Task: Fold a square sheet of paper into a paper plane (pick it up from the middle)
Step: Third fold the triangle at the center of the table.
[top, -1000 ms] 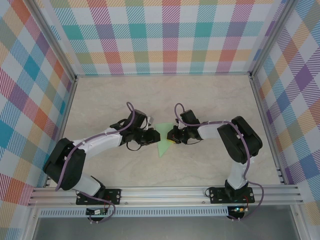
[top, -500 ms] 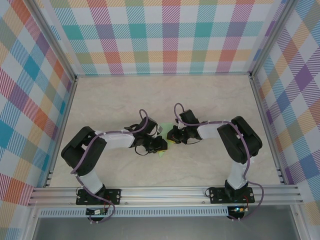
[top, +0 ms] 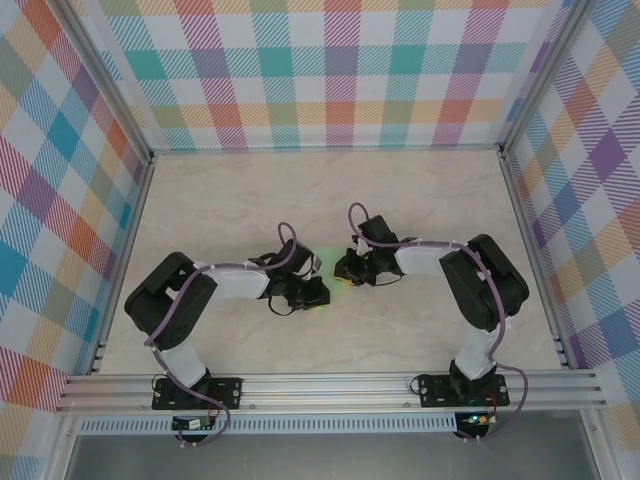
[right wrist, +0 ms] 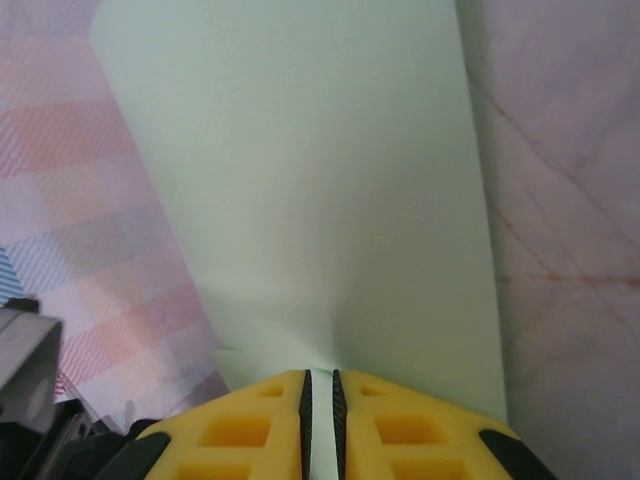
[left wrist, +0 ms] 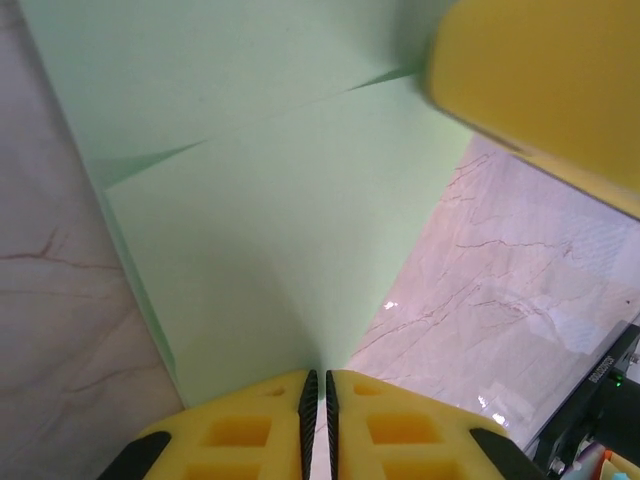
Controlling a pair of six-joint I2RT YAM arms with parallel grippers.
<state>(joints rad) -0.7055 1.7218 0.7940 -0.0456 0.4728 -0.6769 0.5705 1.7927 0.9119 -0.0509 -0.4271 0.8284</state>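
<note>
The sheet of paper (left wrist: 270, 190) is pale mint green and partly folded, with a diagonal flap edge across it. In the left wrist view my left gripper (left wrist: 318, 378) is shut on its near edge, and a yellow finger of the right gripper (left wrist: 540, 90) sits at the top right. In the right wrist view my right gripper (right wrist: 320, 378) is slightly open over the sheet of paper (right wrist: 320, 200), which rises away from the jaws. From above, the left gripper (top: 318, 291) and right gripper (top: 343, 270) meet mid-table and hide most of the paper (top: 324, 303).
The marble tabletop (top: 420, 200) lies bare all round the two grippers. Checked walls (top: 340, 70) close the back and both sides. The aluminium rail (top: 330, 385) with both arm bases runs along the near edge.
The left arm has folded its elbow in, and its gripper has moved right and nearer over the paper, closing on it. The flat green triangle is now mostly covered. The right gripper has barely moved.
</note>
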